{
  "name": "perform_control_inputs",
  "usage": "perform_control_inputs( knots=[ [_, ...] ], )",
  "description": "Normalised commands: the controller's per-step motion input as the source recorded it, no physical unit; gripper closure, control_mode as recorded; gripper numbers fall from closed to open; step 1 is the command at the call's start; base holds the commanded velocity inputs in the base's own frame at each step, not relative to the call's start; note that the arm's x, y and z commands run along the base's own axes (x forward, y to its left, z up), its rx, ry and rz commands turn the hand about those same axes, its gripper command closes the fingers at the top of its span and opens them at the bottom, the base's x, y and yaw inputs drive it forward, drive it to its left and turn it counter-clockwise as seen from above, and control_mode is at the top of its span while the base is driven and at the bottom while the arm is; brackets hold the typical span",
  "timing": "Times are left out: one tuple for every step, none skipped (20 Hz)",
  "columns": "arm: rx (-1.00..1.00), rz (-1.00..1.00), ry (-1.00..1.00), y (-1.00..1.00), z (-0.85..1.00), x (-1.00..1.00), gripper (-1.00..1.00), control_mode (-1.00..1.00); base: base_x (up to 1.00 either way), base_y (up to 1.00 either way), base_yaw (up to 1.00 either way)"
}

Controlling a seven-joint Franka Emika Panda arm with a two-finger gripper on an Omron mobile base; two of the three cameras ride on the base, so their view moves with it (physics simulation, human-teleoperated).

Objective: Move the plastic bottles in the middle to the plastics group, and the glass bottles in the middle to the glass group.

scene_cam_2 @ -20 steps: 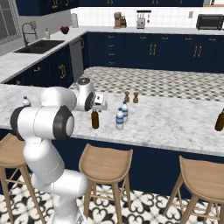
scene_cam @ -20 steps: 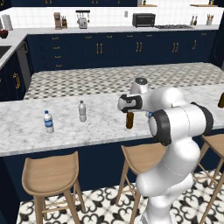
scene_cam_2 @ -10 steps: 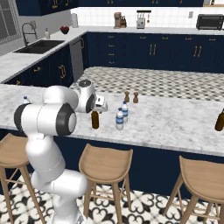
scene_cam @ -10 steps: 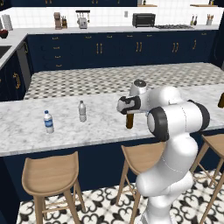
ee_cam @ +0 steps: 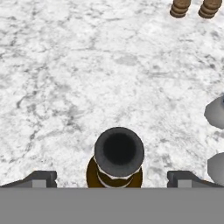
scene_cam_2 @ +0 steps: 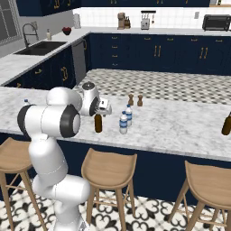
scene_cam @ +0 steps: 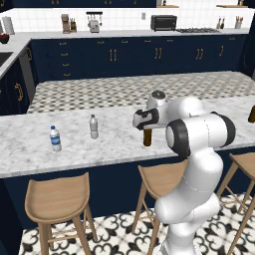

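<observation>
You've got the brown glass bottle (ee_cam: 117,162) standing upright on the marble desk (ee_cam: 65,78), right under the claw (ee_cam: 111,177); in the hand view you look straight down its dark mouth, w/ one fingertip (ee_cam: 40,177) to each side, well apart, nothing clamped, neither tip touching the glass. From the right base view that bottle (scene_cam_2: 98,122) sits near the desk's front edge just below the claw (scene_cam_2: 104,107), and two water bottles (scene_cam_2: 126,118) w/ blue labels & white caps stand close together just beside it, on the side away from the arm. Two small brown shakers (scene_cam_2: 135,100) stand farther back on the desk. From the left base view you see, well apart to the left, a blue-labelled bottle (scene_cam: 55,138) and a plain greyish one (scene_cam: 93,126), near each other. At the far right end of the desk there's another brown bottle (scene_cam_2: 226,125), upright, alone. Wooden stools (scene_cam: 54,200) line the desk's front.
</observation>
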Motion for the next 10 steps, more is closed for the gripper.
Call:
perform_control_inputs(
  knots=[
    [0.00, 0.00, 0.00, 0.00, 0.00, 0.00, -1.00, -1.00, 0.00, 0.00, 0.00],
    [0.00, 0.00, 0.00, 0.00, 0.00, 0.00, -1.00, -1.00, 0.00, 0.00, 0.00],
    [0.00, 0.00, 0.00, 0.00, 0.00, 0.00, -1.00, -1.00, 0.00, 0.00, 0.00],
    [0.00, 0.00, 0.00, 0.00, 0.00, 0.00, -1.00, -1.00, 0.00, 0.00, 0.00],
    [0.00, 0.00, 0.00, 0.00, 0.00, 0.00, -1.00, -1.00, 0.00, 0.00, 0.00],
    [0.04, 0.00, 0.00, 0.00, 0.00, 0.00, -1.00, -1.00, 0.00, 0.00, 0.00],
    [0.00, 0.00, 0.00, 0.00, 0.00, 0.00, -1.00, -1.00, 0.00, 0.00, 0.00],
    [0.00, 0.00, 0.00, 0.00, 0.00, 0.00, 1.00, -1.00, 0.00, 0.00, 0.00],
    [0.00, 0.00, 0.00, 0.00, 0.00, 0.00, 1.00, -1.00, 0.00, 0.00, 0.00],
    [0.00, 0.00, 0.00, 0.00, 0.00, 0.00, 1.00, -1.00, 0.00, 0.00, 0.00]
  ],
)
